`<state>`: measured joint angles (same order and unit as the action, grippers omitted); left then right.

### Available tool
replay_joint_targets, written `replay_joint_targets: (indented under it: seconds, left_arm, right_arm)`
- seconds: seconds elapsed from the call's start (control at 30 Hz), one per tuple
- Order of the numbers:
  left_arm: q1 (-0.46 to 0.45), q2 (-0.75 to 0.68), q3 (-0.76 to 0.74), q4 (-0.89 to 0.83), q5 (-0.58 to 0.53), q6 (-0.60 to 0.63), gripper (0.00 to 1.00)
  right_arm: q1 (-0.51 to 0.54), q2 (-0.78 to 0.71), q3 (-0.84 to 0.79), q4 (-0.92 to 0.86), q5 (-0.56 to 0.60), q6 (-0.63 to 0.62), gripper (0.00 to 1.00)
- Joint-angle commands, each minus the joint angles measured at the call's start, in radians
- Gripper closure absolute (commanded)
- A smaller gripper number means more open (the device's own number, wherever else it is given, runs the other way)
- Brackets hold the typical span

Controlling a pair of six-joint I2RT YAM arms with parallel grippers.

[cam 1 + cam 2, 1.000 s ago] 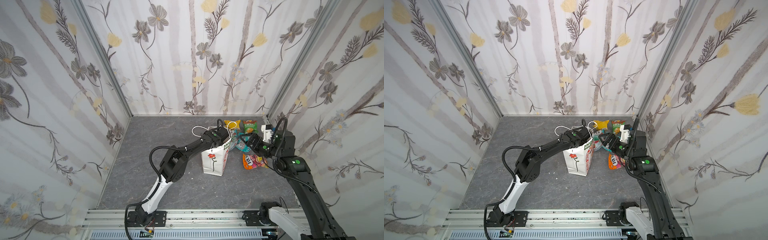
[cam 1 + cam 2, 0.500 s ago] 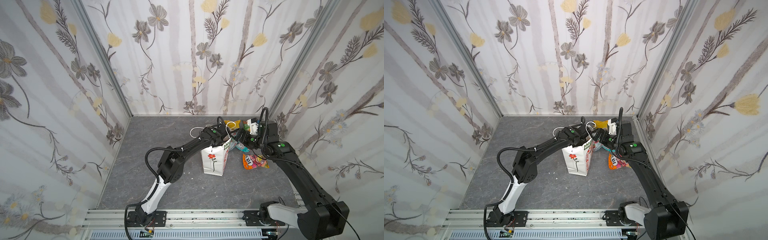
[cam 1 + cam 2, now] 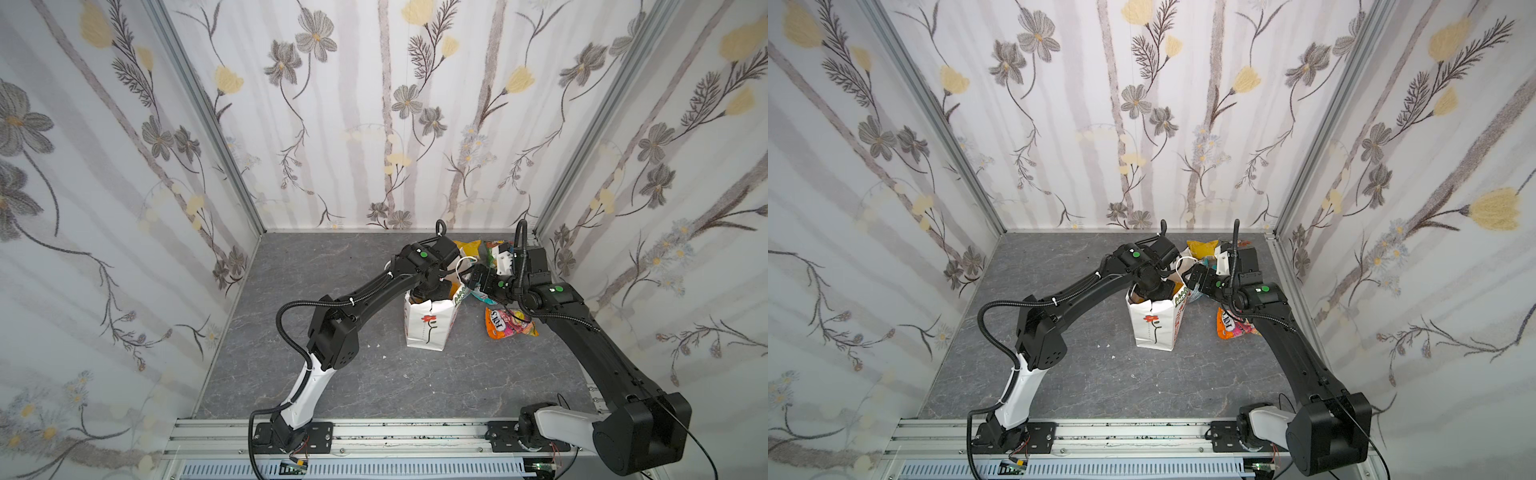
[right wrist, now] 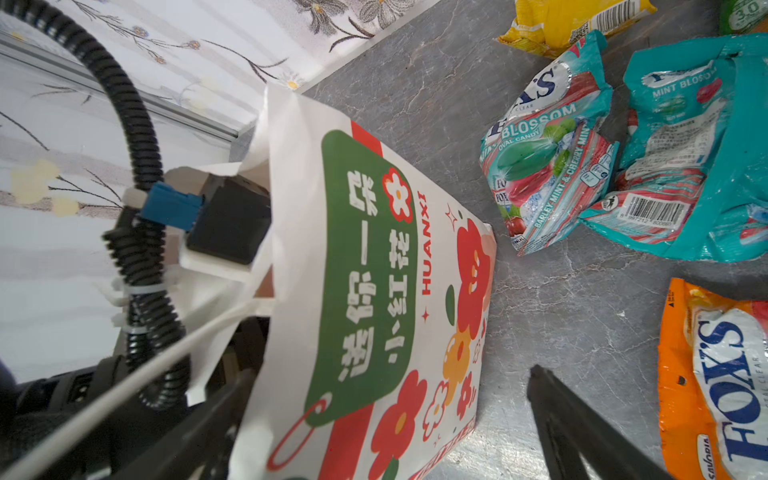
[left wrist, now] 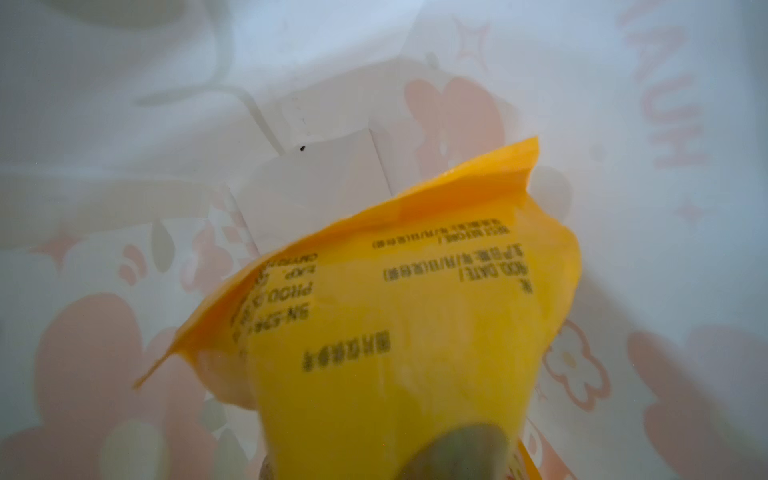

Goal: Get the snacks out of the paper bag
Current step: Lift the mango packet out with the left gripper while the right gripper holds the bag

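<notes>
Paper bag [image 3: 428,328] upright — mouth up, left claw [image 3: 431,291] gripping yellow packet [image 5: 415,332]

Left jaws: hidden inside the paper bag [image 3: 419,332] in both top views. Yellow packet [image 5: 415,332]: print blurred, near end cut off by the left wrist picture's edge. Orange packet [image 4: 715,374]: partly cut off by the right wrist picture's edge.

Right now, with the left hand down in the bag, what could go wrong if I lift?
The left hand is shut on the yellow packet inside the paper bag, while the right hand is open and holds nothing: lifting may drag the bag up or tip it. The cord handle lies close by the right hand and could snag.
</notes>
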<state>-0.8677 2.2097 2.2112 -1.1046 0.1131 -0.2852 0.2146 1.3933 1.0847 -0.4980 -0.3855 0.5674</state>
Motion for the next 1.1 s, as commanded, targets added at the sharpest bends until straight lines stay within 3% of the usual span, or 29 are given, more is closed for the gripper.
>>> replay_joint_targets:
  seconds: [0.0,0.3,0.8,1.07]
  left_arm:
    - [0.002,-0.010,0.027,-0.029,-0.038,0.036,1.00]
    - [0.003,-0.027,0.049,-0.052,-0.052,0.071,1.00]
    - [0.001,-0.064,0.123,-0.057,-0.032,0.126,1.00]
    - [-0.031,-0.089,0.124,-0.013,-0.156,0.229,1.00]
  right_arm:
    - [0.000,0.007,0.012,-0.011,0.026,-0.017,0.01]
    - [-0.023,0.013,0.113,-0.030,0.039,-0.039,0.01]
    - [-0.046,0.095,0.132,-0.083,0.048,-0.105,0.01]
    - [-0.047,0.089,0.167,-0.100,0.022,-0.100,0.01]
